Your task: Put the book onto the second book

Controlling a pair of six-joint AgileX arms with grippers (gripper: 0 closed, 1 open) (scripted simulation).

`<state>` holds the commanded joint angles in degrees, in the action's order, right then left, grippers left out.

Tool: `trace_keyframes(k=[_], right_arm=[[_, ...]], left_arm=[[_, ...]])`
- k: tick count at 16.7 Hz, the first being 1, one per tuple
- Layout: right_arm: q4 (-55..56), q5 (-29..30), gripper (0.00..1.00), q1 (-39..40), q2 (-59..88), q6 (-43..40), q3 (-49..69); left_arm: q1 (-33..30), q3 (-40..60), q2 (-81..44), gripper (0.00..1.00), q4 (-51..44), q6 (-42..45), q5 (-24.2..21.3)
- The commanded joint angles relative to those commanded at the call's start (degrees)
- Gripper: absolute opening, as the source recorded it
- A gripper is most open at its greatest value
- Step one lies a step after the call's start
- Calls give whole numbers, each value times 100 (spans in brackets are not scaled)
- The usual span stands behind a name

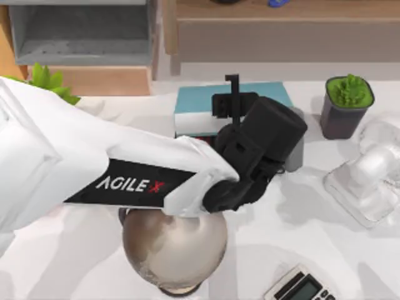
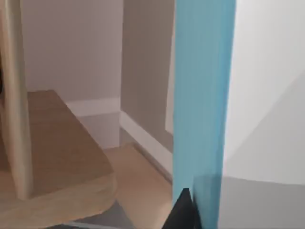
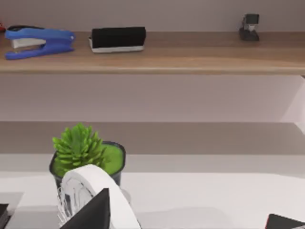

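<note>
White table (image 1: 325,250): left pincer (image 1: 232,94) hides much of the book (image 1: 194,98).

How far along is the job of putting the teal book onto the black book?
Nearly done, it seems: the teal book lies over the black book, of which a dark, red-marked strip peeks out at its near edge. In hand: the left gripper is at the teal book. Left: letting go and pulling clear. The right arm is parked at the table's right.
</note>
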<state>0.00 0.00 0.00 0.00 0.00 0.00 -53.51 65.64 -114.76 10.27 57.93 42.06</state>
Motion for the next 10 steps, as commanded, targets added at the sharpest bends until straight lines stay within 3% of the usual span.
trace_keyframes(k=[10], right_arm=[[0, 0, 100, 0, 0, 0, 0]], left_arm=[[2, 24, -203, 0, -24, 193, -82]])
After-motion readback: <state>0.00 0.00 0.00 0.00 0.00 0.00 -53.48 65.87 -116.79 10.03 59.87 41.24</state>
